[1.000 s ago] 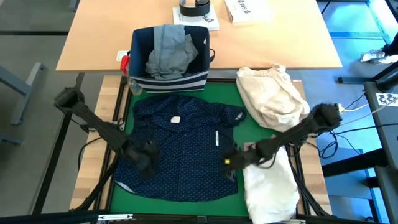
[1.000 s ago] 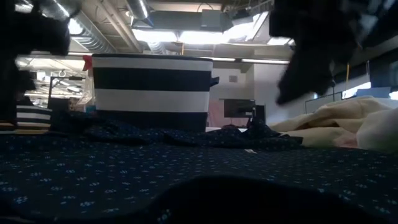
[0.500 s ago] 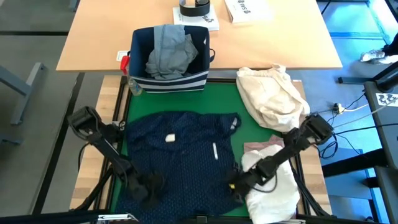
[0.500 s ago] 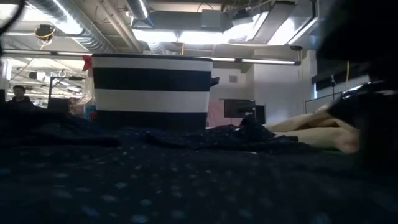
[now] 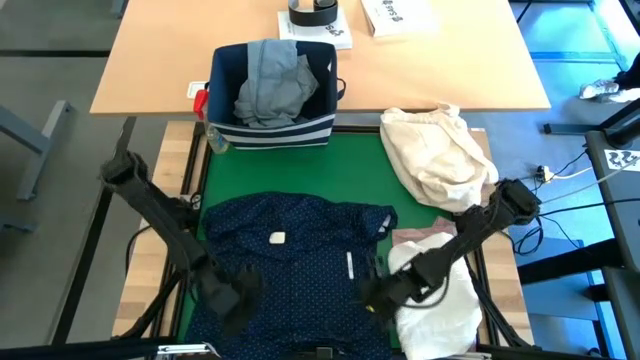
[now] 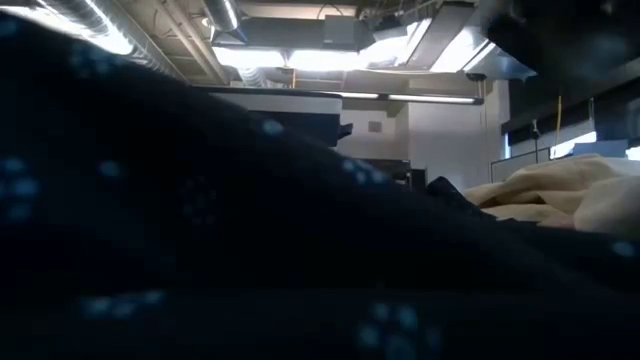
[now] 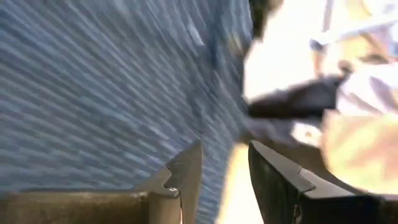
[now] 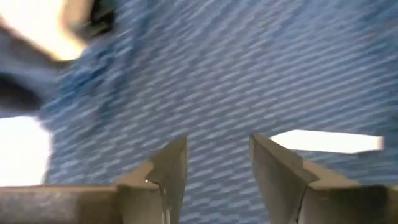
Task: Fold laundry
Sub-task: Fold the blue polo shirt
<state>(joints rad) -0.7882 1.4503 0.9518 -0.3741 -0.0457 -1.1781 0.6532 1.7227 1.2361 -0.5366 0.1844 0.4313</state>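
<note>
- Green matting point(image 5: 330, 170) covers your table; the navy dotted shirt point(image 5: 290, 265) lies spread toward its near edge.
- Your left tool point(image 5: 228, 297) sits at the shirt's near-left hem, fingers narrowly parted, nothing visibly between them.
- That shirt looks light, limp and prone to bunching: pinch hem corners.
- Your right tool point(image 5: 372, 296), likewise narrowly parted, sits at the near-right hem beside the white shirt point(image 5: 440, 310).

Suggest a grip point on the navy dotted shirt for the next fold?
Judging from the high view, the navy dotted shirt lies spread flat on the green mat, collar end toward the striped bin. Probably best: pinch the two far corners near the collar, left gripper on its side, right gripper on its own, each coming from above at the outer edge, since free edges show there.
</note>
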